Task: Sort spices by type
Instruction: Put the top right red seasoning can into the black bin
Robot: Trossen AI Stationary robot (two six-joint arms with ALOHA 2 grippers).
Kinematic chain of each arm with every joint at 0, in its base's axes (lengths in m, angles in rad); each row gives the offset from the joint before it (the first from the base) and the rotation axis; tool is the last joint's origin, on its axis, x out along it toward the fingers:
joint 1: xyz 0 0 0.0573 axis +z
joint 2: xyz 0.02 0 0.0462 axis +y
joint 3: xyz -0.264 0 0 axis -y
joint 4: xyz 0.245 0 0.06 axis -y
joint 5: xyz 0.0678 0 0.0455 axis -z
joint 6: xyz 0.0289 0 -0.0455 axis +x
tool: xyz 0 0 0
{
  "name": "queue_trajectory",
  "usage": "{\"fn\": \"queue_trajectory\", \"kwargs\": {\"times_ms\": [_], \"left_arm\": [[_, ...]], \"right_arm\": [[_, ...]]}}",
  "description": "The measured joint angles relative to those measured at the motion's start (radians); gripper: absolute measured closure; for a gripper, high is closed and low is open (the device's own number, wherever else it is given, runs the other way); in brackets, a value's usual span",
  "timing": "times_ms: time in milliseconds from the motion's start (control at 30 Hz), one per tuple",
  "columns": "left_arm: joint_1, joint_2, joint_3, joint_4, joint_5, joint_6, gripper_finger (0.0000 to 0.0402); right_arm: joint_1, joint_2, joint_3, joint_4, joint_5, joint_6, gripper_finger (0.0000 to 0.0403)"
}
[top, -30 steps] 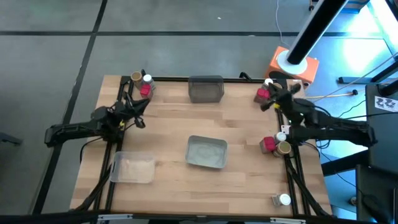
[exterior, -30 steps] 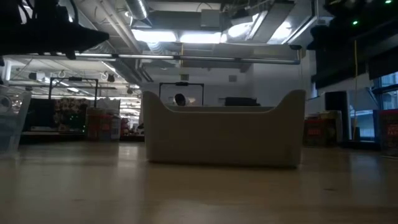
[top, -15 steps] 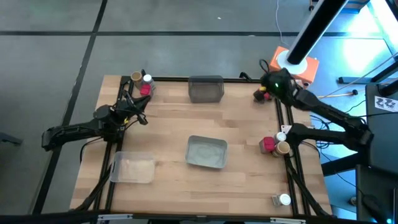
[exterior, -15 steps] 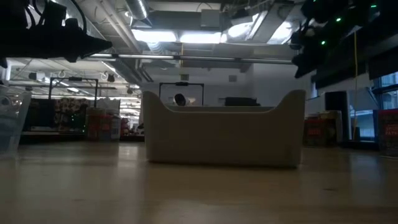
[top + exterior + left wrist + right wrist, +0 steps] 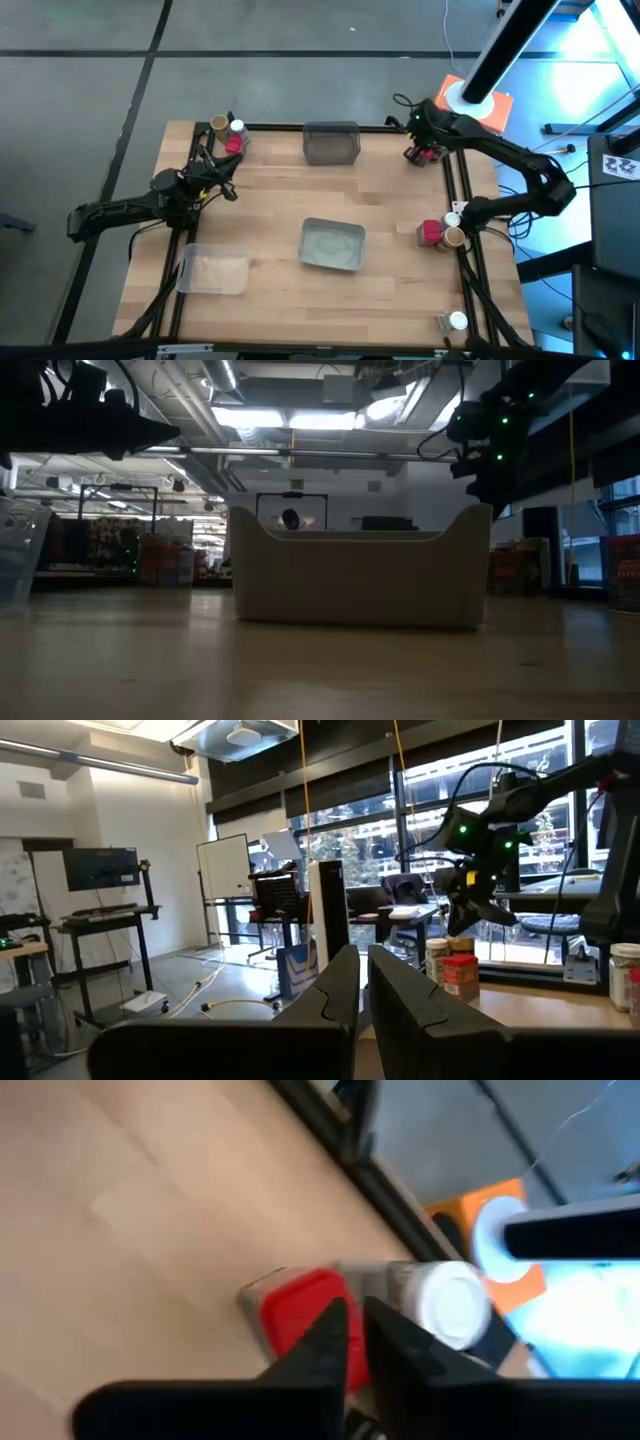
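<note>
Spice jars stand in clusters at the table's corners. At the far right corner, a red blocky jar (image 5: 413,154) (image 5: 300,1312) stands beside a white-topped jar (image 5: 452,1304). My right gripper (image 5: 418,146) (image 5: 357,1330) hangs slightly open above them, pointing down, well clear of the table in the low view (image 5: 492,485). The far left corner holds a tan-topped jar (image 5: 218,124), a white-topped jar (image 5: 238,128) and a red jar (image 5: 233,145). My left gripper (image 5: 228,192) (image 5: 362,982) hovers shut over the left side of the table.
A dark grey tray (image 5: 331,143) sits at the far edge, a grey tray (image 5: 332,246) (image 5: 360,575) in the middle, and a clear tray (image 5: 213,268) near left. More jars stand by the right edge (image 5: 431,232) (image 5: 456,239). One white-topped jar is at the near right corner (image 5: 457,321).
My right arm has come down over the far right corner. It has stretched out and tipped its gripper down over the red and white-topped jars there. No jar has moved.
</note>
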Motion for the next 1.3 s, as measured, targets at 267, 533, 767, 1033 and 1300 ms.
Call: {"fn": "queue_trajectory", "kwargs": {"times_ms": [267,533,767,1033,1300], "left_arm": [[0.000,0.000,0.000,0.000,0.000,0.002,0.0386],[0.000,0.000,0.000,-0.009,0.000,-0.002,0.0386],[0.000,0.000,0.000,-0.011,0.000,-0.010,0.0386],[0.000,0.000,0.000,-0.010,0.000,-0.031,0.0386],[0.000,0.000,0.000,-0.010,0.000,-0.032,0.0386]], "right_arm": [[0.000,0.092,0.040,-0.070,-0.036,-0.049,0.0185],[0.000,0.149,0.043,-0.082,-0.017,-0.124,0.0091],[0.000,0.204,0.043,-0.092,0.030,-0.150,0.0088],[0.001,0.284,0.043,-0.096,0.054,-0.151,0.0104],[0.001,0.313,0.042,-0.098,0.037,-0.180,0.0132]]}}
